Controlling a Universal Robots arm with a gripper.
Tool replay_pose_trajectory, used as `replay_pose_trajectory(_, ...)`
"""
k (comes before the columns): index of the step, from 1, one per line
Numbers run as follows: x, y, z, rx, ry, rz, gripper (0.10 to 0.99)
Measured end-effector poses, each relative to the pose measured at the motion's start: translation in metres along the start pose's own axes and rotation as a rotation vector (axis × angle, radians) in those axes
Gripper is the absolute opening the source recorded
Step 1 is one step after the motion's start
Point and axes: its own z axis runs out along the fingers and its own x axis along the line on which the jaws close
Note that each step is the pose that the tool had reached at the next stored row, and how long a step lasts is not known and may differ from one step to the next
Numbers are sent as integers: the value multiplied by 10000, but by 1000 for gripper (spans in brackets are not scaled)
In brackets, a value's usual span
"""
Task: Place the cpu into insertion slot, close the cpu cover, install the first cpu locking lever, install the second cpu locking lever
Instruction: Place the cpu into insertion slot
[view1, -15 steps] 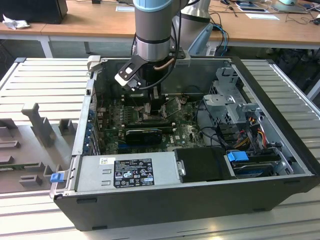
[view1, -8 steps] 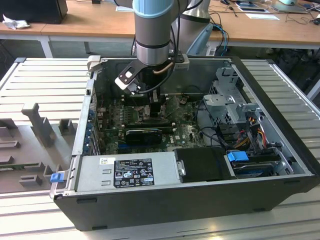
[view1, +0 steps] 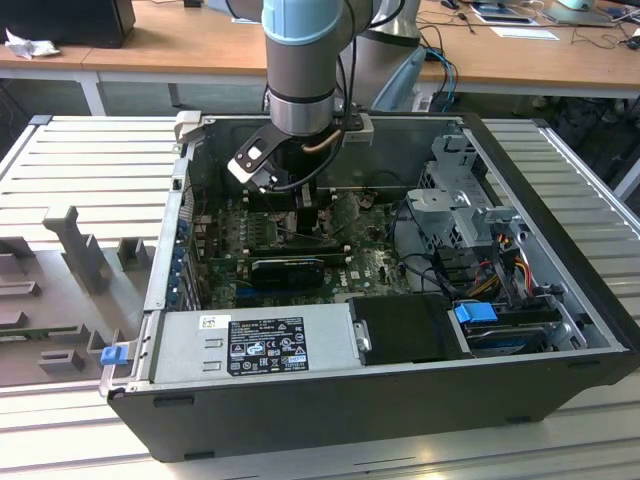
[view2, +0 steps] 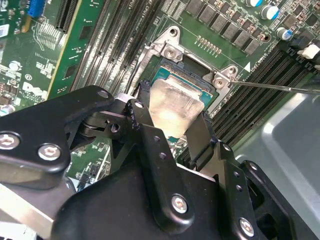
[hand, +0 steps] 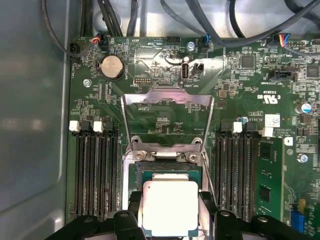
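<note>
In the exterior view my gripper (view1: 305, 215) reaches down into the open computer case, over the green board. In both wrist views its black fingers (hand: 207, 207) stand on two opposite sides of the cpu (hand: 170, 207), a silvery square chip, and are shut on it. The cpu (view2: 175, 102) hangs low over the insertion slot (hand: 167, 171), partly covering it; I cannot tell whether it touches. The slot's dark socket and metal rim (view2: 184, 75) show just beyond the chip. The cpu cover (hand: 167, 97), a thin silver frame, stands swung open behind the slot. A thin wire lever (view2: 272, 86) sticks out beside the socket.
Long black memory slots (hand: 95, 170) flank the socket on both sides (hand: 235, 170). A coin battery (hand: 112, 66) and cables lie beyond the cover. In the exterior view a memory module, a power supply (view1: 250, 345) and a drive cage (view1: 470, 210) crowd the case.
</note>
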Motion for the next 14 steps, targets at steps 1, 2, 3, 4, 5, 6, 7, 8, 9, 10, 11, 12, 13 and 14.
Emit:
replay_pose_trajectory(1, -1, -1, 1, 2, -2, 1, 533)
replay_pose_trajectory(2, 0, -1, 2, 2, -3, 2, 533)
replay_pose_trajectory(3, 0, -1, 5, 2, 0, 2, 533)
replay_pose_trajectory(4, 0, -1, 6, 1, 1, 2, 533)
replay_pose_trajectory(5, 0, -1, 7, 1, 1, 2, 533)
replay_pose_trajectory(6, 0, 0, 7, 3, 0, 3, 533)
replay_pose_trajectory(7, 0, 0, 9, 3, 1, 3, 533)
replay_pose_trajectory(8, 0, 0, 11, 4, 0, 4, 533)
replay_pose_trajectory(9, 0, 0, 12, 5, -1, 3, 533)
replay_pose_trajectory(10, 0, 1, 13, 4, 0, 3, 533)
replay_pose_trajectory(11, 0, 1, 15, 4, 0, 3, 533)
replay_pose_trajectory(12, 0, 3, 18, 4, 2, 2, 533)
replay_pose_trajectory(13, -1, 5, 24, 3, 2, 2, 533)
replay_pose_trajectory(14, -1, 4, 30, 4, 1, 3, 533)
